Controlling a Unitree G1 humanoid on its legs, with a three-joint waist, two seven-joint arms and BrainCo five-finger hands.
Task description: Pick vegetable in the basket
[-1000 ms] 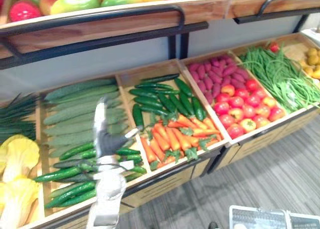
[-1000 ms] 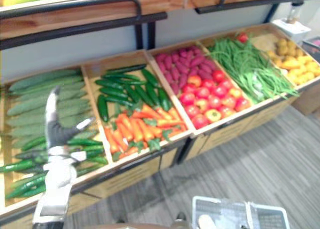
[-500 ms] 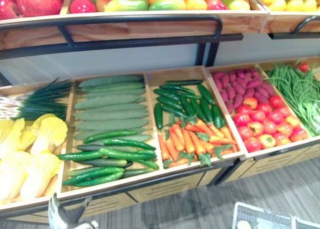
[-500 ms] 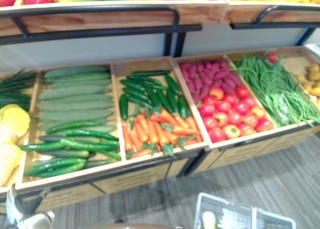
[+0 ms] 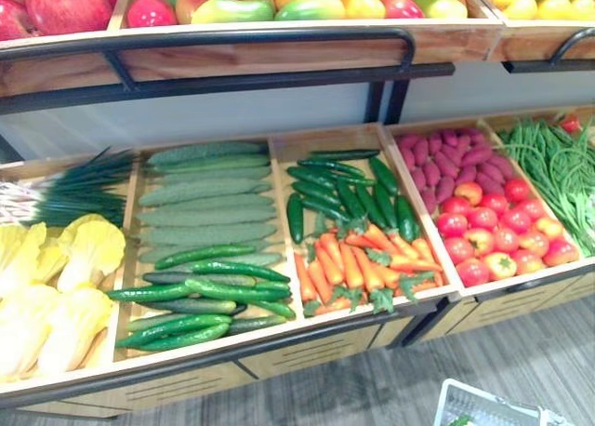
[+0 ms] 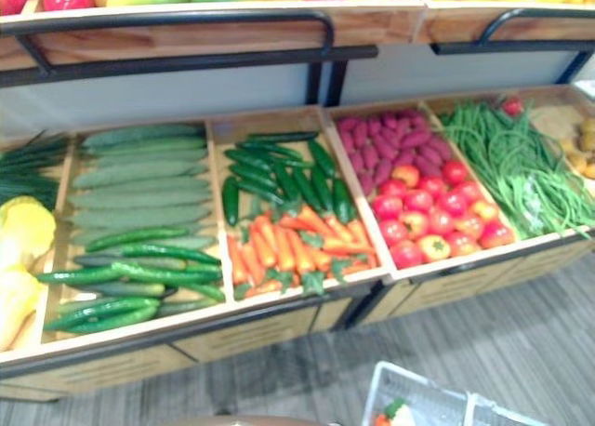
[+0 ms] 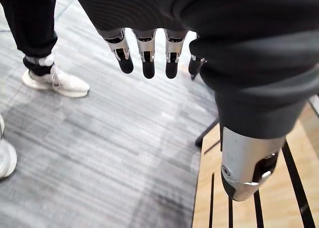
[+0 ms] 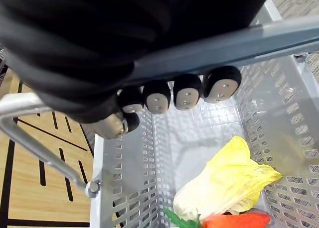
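Note:
My right hand [image 8: 187, 96] is shut on the grey handle [image 8: 239, 41] of a pale plastic basket [image 8: 134, 188]. In the basket lie a yellow cabbage [image 8: 224, 183] and an orange carrot [image 8: 234, 220] with a green top. The basket's rim [image 5: 483, 389] shows at the lower edge of the eye views, in front of the stall. My left hand [image 7: 144, 54] hangs open over the grey floor beside the stall's wooden front, holding nothing. The crates before me hold cucumbers [image 5: 200, 291], carrots [image 5: 349, 263] and dark green peppers [image 5: 335, 189].
Other crates hold tomatoes [image 5: 493, 235], purple vegetables [image 5: 446, 152], green beans [image 5: 558, 166], yellow cabbages [image 5: 56, 277] and spring onions [image 5: 65, 189]. A fruit shelf with a black rail [image 5: 232, 40] overhangs the crates. A person's legs and white shoe [image 7: 55, 81] stand on the floor nearby.
My left hand, raised over the cucumber crate a second ago, has dropped below the eye views. The camera has shifted, so the crates sit further right.

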